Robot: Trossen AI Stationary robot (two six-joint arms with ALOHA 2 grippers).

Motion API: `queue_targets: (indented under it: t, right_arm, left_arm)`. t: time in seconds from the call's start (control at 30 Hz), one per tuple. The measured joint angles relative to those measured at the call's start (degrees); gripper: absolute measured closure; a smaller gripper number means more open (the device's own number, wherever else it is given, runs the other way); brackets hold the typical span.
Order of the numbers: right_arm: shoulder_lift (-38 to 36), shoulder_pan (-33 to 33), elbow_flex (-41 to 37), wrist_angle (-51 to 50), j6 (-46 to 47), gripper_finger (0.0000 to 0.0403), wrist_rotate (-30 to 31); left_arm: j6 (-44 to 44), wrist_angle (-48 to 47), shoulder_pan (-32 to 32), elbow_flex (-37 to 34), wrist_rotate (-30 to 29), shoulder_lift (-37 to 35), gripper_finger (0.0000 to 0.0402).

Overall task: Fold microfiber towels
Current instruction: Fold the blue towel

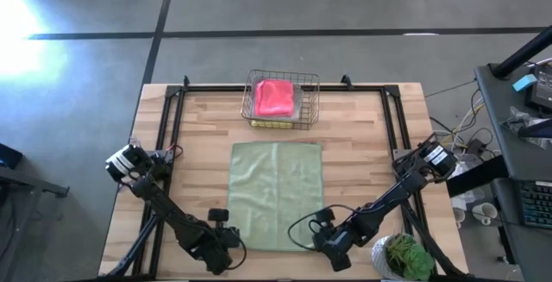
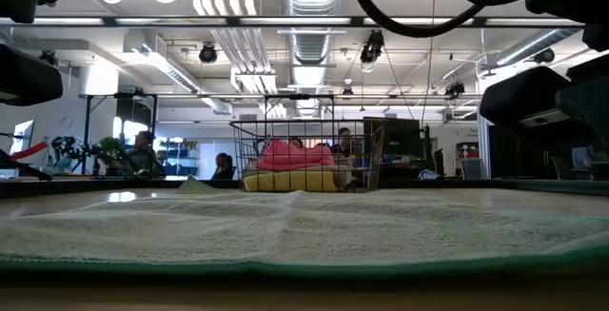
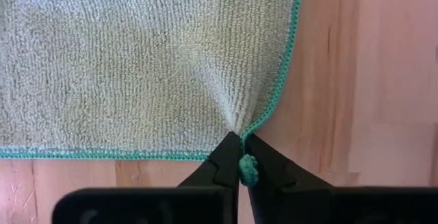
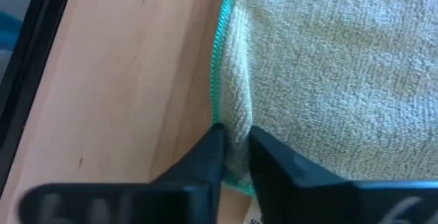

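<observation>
Pinching the near left corner of the pale sage green towel (image 1: 275,194), our left pincer (image 3: 241,161) has its fingers pressed together on the teal-stitched hem, and the cloth puckers toward that grip. Our right pincer (image 4: 236,150) sits at the near right corner of the same towel, with its fingers (image 4: 209,157) closing on a fold of the cloth at the hem. The towel lies spread flat at the middle of the wooden table (image 1: 362,127), its near edge between the two pincers. At the far edge of the table, the copper wire basket (image 1: 308,84) holds the hot pink towel (image 1: 274,98) on top of the yellow towel (image 2: 290,182).
</observation>
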Motion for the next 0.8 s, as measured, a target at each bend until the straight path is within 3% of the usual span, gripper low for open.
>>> queue_targets:
  t: [0.13, 0.43, 0.8]
  right_arm:
    - [-2.18, -0.02, -0.05, -0.37, 1.93, 0.0388, 0.02]
    - [-6.86, -0.04, 2.71, -4.84, 2.80, 0.0394, -1.97]
    - [-6.97, -0.04, 11.80, -16.80, 2.69, 0.0394, -2.62]
  left_arm:
    - [0.02, -0.07, 0.39, 0.74, 1.24, 0.00, 0.0401]
    - [1.79, -4.58, 0.80, 3.91, 2.08, -2.01, 0.0401]
    - [1.66, -9.94, 1.77, 6.63, 2.21, -6.61, 0.0402]
